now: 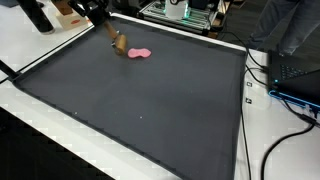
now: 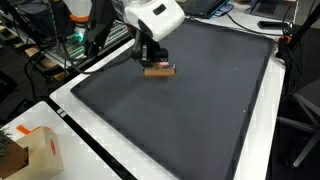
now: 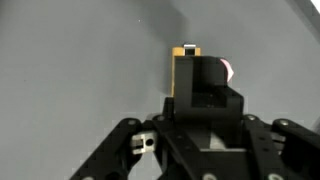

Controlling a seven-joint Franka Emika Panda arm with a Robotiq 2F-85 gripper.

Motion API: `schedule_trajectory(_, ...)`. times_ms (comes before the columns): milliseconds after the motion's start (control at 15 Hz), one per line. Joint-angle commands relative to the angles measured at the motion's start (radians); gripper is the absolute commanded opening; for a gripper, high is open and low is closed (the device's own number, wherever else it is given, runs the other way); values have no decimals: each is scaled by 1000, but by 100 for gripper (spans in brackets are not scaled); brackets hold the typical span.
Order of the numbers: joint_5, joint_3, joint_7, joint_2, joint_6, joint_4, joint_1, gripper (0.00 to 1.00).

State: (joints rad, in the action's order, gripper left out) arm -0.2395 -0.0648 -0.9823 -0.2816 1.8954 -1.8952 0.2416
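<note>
Black gripper (image 3: pixel 200 100) linkage fills the lower half of the wrist view, closest to the lens. Its fingers reach up toward 12 o'clock, where a small wooden block (image 3: pixel 188 68) sits at the fingertips above a grey mat (image 3: pixel 70 60). A dark shape covers most of the block's face. A sliver of a pink thing (image 3: pixel 231 70) peeks out at the block's 3 o'clock. From this view you cannot tell whether the jaws are clamped on the block or just standing around it.

In an exterior view the gripper (image 1: pixel 113 42) comes down near the 11 o'clock corner of the dark mat (image 1: pixel 150 110). The brown block (image 1: pixel 119 48) is at its tip, looking tilted. The pink thing (image 1: pixel 139 53) appears just beside the block at its 3 o'clock.

In an exterior view from another side, the white arm (image 2: pixel 155 18) hangs over the gripper (image 2: pixel 152 62). The block (image 2: pixel 158 70) is held directly under it above the mat (image 2: pixel 190 120), toward the mat's 11 o'clock. A cardboard box (image 2: pixel 35 150) stands off the mat at 7 o'clock. Around the mat runs a white table (image 1: pixel 35 50).
</note>
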Motion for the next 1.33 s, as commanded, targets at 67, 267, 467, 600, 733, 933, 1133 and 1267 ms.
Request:
schedule_trajectory(67,17,7,-20,141,-1,-91,-30,24)
schedule_trajectory(267,49,10,-9,244,31,-179,-68,24)
schedule_trajectory(467,98,20,15,357,76,-286,-118,24)
schedule_trajectory(600,135,32,56,425,130,-364,-154,24)
schedule_trajectory(733,181,51,140,478,191,-434,-187,24)
schedule_trajectory(933,262,89,302,535,271,-516,-231,24)
schedule_trajectory(1133,257,93,317,565,216,-530,-280,24)
schedule_trajectory(1267,260,83,319,518,232,-502,-292,49)
